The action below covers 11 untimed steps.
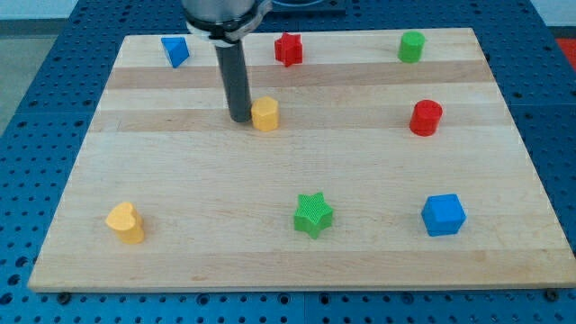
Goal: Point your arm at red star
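Observation:
The red star (288,49) lies near the view's top edge of the wooden board, a little left of centre. My tip (239,118) rests on the board below and to the left of the red star, right beside the left side of a yellow hexagon block (265,114). The dark rod rises from the tip straight up to the arm at the view's top.
A blue triangle block (175,50) is at top left, a green cylinder-like block (411,46) at top right, a red cylinder (426,118) at right. A yellow heart (125,221), a green star (313,214) and a blue cube (443,214) lie along the bottom. The board (180,180) edges border a blue pegboard.

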Available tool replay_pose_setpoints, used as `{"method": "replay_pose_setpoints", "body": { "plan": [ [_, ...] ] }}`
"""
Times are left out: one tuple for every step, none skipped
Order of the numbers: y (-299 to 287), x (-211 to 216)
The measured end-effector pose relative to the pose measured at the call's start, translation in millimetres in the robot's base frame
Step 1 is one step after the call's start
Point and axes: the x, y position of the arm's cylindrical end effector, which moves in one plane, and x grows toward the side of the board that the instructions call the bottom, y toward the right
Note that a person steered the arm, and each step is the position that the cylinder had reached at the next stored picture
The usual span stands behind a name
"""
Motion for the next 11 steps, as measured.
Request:
{"method": "replay_pose_setpoints", "body": {
  "plan": [
    [24, -5],
    [47, -6],
    [52, -19],
    [52, -40],
    [51, -54],
    [39, -66],
    [16, -77],
    [-9, -93],
    [-23, -118],
    [-25, -142],
    [-13, -164]
  ]
}}
